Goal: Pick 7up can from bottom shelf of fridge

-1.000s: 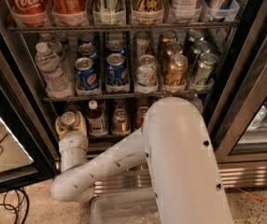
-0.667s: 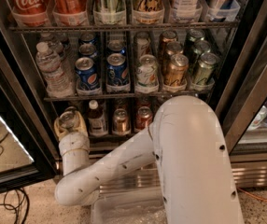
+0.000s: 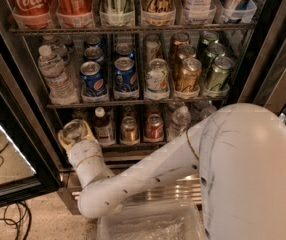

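Note:
The fridge (image 3: 261, 59) stands open in front of me. My gripper (image 3: 75, 134) is at the far left end of the bottom shelf (image 3: 133, 145), its yellowish fingers (image 3: 89, 132) closed around the 7up can (image 3: 73, 129). Only the can's shiny silver top shows between them. The can sits at the shelf's front edge, left of a small dark bottle (image 3: 103, 127). My white arm (image 3: 148, 176) runs from the gripper down and to the right and hides the shelf's lower front.
On the bottom shelf stand a bronze can (image 3: 129, 129), a red can (image 3: 154, 127) and a water bottle (image 3: 180, 121). Pepsi cans (image 3: 125, 74) and other drinks fill the rack above. The open glass door (image 3: 8, 149) is at left. A clear bin (image 3: 148, 226) lies below, cables (image 3: 0, 221) on the floor.
The big white arm segment has swung right and nearer the camera. The gripper with the can has stayed at about the same spot at the shelf's left end.

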### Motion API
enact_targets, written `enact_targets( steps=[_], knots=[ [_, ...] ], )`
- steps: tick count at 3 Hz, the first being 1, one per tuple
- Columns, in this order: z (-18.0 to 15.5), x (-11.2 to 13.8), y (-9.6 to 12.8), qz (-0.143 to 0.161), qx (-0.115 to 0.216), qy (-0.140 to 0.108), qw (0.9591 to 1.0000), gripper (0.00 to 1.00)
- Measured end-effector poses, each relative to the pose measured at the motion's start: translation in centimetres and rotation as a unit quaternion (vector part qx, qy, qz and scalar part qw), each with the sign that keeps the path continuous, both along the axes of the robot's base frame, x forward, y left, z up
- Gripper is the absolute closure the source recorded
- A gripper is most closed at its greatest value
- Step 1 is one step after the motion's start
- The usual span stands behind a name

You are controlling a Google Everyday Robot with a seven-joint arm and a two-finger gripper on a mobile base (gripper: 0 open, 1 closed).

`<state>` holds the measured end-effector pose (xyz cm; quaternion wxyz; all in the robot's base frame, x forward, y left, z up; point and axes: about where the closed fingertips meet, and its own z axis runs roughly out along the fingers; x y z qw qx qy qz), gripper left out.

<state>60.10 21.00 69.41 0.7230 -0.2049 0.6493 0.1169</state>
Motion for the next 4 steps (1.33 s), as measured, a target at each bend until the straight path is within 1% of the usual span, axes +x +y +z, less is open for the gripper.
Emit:
enact_targets(
  steps=[1,2,3,4],
  knots=[
    [1.5,-2.0,0.0,0.066,0.013,-0.002,0.9977,1.0],
    [2.8,-4.7,-0.5,0.122,0.025,-0.007,0.9922,1.0],
    [3.8,-7.2,-1.4,0.149,0.02,-0.009,0.9885,1.0],
    [3.9,-7.3,-1.5,0.15,0.019,-0.01,0.9885,1.0]
  ],
)
